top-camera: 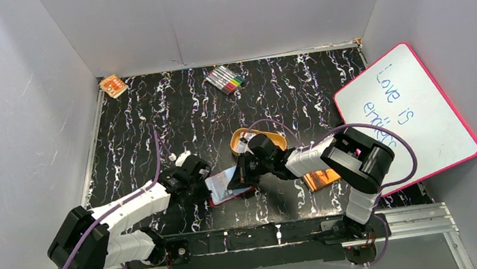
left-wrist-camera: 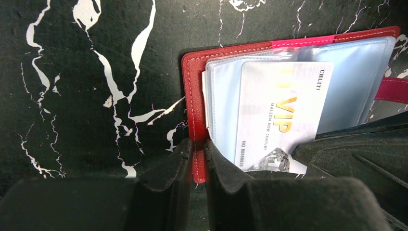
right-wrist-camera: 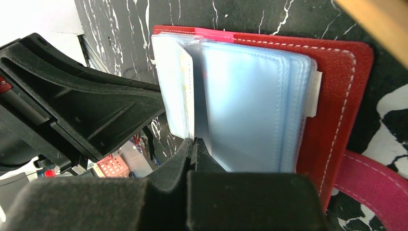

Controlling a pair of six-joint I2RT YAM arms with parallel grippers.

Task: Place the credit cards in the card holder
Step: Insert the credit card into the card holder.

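Note:
The card holder [top-camera: 223,186], a red wallet, lies open on the table between both arms, its pale-blue sleeves [right-wrist-camera: 250,101] fanned out. My left gripper [left-wrist-camera: 198,155] is shut on the edge of its red cover [left-wrist-camera: 192,86]. A white credit card [left-wrist-camera: 284,110] with gold lettering lies against the sleeves, partly tucked among them. My right gripper [right-wrist-camera: 193,143] is shut, its tips meeting on the near end of that credit card [right-wrist-camera: 173,91]. In the top view the left gripper [top-camera: 196,176] and right gripper [top-camera: 240,174] flank the holder. Other cards show in the orange tray.
An orange oval tray [top-camera: 258,139] sits just behind the right gripper. An orange-brown book [top-camera: 321,179] lies under the right arm. A whiteboard [top-camera: 405,114] leans at the right. Markers [top-camera: 225,79] and a small orange item [top-camera: 113,86] lie by the back wall.

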